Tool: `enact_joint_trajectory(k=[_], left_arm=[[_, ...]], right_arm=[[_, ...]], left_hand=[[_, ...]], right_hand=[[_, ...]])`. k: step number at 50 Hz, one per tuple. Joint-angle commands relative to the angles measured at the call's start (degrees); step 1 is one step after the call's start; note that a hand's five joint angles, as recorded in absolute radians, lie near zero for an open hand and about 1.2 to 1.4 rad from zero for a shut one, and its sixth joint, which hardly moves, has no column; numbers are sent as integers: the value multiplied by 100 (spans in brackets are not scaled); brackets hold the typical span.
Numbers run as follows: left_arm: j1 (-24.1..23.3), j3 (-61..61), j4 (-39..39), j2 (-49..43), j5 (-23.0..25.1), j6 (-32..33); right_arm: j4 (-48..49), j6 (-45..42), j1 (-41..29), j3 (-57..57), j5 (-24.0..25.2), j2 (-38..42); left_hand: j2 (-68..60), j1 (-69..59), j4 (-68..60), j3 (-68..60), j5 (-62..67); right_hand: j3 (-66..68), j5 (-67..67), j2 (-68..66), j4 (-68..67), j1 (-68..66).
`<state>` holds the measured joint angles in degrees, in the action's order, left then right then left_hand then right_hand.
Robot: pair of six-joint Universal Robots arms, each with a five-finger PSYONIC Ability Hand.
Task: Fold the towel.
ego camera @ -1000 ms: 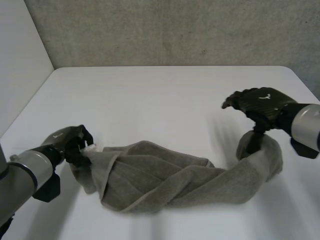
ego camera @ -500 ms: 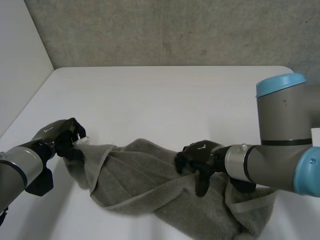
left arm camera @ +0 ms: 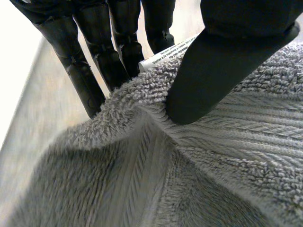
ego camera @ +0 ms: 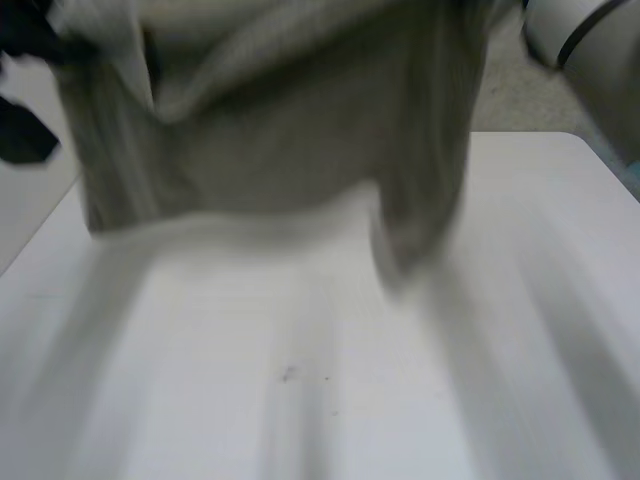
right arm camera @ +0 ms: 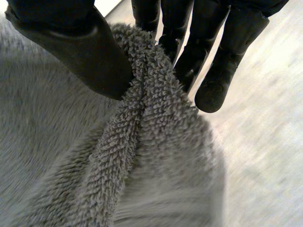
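The grey towel (ego camera: 270, 130) hangs in the air above the white table (ego camera: 300, 380), spread between my two arms, its lower edge well above the tabletop. My left hand (left arm camera: 218, 71) pinches one top corner of the towel (left arm camera: 199, 161) between thumb and fingers, beside a small white label (left arm camera: 165, 51). My right hand (right arm camera: 75, 47) pinches the other top corner of the towel (right arm camera: 142, 156), the thumb pressing the bunched edge against the fingers. In the head view the left hand (ego camera: 25, 40) is a dark shape at the towel's upper left, and the right arm (ego camera: 570, 35) is at the upper right.
The white tabletop stretches bare below the hanging towel toward me. A grey wall (ego camera: 540, 100) stands behind the table.
The towel lay bunched on the table; now both hands have lifted it high and it hangs spread out. My right hand moved onto the towel and shut on its corner.
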<state>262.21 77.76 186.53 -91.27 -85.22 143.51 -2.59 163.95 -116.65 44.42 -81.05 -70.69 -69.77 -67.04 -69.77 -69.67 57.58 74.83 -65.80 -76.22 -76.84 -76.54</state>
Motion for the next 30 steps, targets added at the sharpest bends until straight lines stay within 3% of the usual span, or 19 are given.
enact_joint_trajectory(k=[1,5,11,18,24,26,28,29,30], left_arm=[[23,195,806,30,-522,-693],[23,1150,947,-92,-382,-632],[41,2433,1175,-873,163,-176],[357,3289,1483,-1411,331,678],[717,3456,1395,-1367,357,1555],[753,3465,1395,-1314,357,1724],[823,3465,1404,-1096,366,1995],[823,3465,1404,-1095,366,1997],[849,3465,1413,-964,375,2092]], right_arm=[[-83,-117,-50,1262,107,-296],[-671,-948,-77,2681,431,-200],[-542,-2076,-165,4283,529,493],[-233,-2121,-112,4857,485,1013],[-207,-2077,-7,5076,546,663],[-180,-2068,20,5129,546,514],[-154,-2051,73,5182,546,389],[-75,-1999,125,5226,546,311],[4,-1902,169,5261,546,249]], left_hand=[[-1023,-1296,-1023,-1033,1242],[-1023,-1296,-1023,-1033,1242],[-1023,-1296,-1023,-1033,1242],[-1023,-1296,-1023,-1033,1242],[-1023,-1296,-1023,-1033,1242],[-604,-878,-605,-614,823],[1587,1313,1586,1577,-1368],[1599,1325,1598,1589,-1380],[3081,2808,3081,3071,-2862]], right_hand=[[517,-420,-378,-316,-346],[517,-420,-378,-316,-346],[517,-420,-378,-316,-346],[517,-420,-378,-316,-346],[517,-420,-378,-316,-346],[517,-420,-378,-316,-346],[517,-420,-378,-316,-346],[517,-420,-378,-316,-346],[517,-420,-378,-316,-346]])
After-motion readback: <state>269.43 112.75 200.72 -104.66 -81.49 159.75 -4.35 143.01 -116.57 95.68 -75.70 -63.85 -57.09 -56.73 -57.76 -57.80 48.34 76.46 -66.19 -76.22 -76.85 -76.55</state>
